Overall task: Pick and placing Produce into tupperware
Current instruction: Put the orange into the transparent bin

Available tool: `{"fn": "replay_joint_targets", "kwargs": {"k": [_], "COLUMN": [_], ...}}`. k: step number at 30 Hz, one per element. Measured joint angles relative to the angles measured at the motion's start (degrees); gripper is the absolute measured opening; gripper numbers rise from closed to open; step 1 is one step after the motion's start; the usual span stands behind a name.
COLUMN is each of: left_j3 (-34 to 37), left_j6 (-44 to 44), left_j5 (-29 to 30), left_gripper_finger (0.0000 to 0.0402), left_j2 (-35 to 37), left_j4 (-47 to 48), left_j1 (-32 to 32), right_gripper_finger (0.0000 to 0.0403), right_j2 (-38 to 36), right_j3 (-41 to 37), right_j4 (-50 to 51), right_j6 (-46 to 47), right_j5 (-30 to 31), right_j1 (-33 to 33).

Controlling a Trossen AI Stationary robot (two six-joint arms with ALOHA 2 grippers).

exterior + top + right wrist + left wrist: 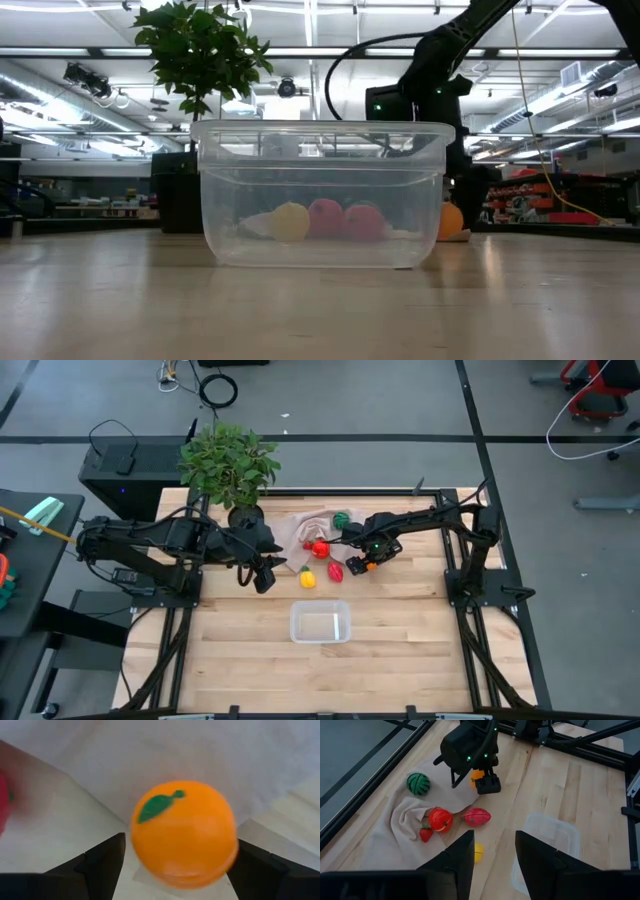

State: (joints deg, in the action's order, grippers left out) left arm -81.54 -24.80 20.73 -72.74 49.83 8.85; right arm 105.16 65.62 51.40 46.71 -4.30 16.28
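In the high view, going left to right: the plant (229, 463) stands at the upper left of the tabletop (240, 660). The left gripper (263, 575) hovers with open jaws left of the yellow piece (307, 578). The empty tupperware (320, 622) lies at centre, below the cloth (300, 526) holding the green (342, 519) and red (319, 547) pieces. The right gripper (358, 565), jaws open, straddles the orange (184, 832), ungripped.

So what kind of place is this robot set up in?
Probably a robotics lab or workshop: a wooden table on a metal frame, open grey floor with loose cables, and ceiling strip lights over equipment benches.
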Motion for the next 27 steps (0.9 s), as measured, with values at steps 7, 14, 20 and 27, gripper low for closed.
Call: {"fn": "replay_joint_targets", "kwargs": {"k": [7,14,20,27], "left_j3": [0.0,0.02,0.0,0.0], "left_j6": [-0.04,-0.04,-0.04,0.0], "left_j5": [0.0,0.0,0.0,0.0], "left_gripper_finger": [0.0142,0.0138,0.0146,0.014], "left_j2": [0.01,0.01,0.01,-0.01], "left_j4": [0.02,0.01,0.02,0.01], "left_j1": [-0.01,-0.01,-0.01,-0.01], "right_gripper_finger": [0.0319,0.0318,0.0303,0.0258], "right_j2": [0.0,0.0,0.0,0.0], "right_j3": [0.49,0.49,0.49,0.49], "right_j4": [-0.03,-2.36,-2.37,-2.36], "right_j6": [-0.34,-0.74,-0.43,-0.39], "right_j5": [1.31,1.71,1.71,1.71], "right_j1": [0.04,0.04,0.04,0.04]}}
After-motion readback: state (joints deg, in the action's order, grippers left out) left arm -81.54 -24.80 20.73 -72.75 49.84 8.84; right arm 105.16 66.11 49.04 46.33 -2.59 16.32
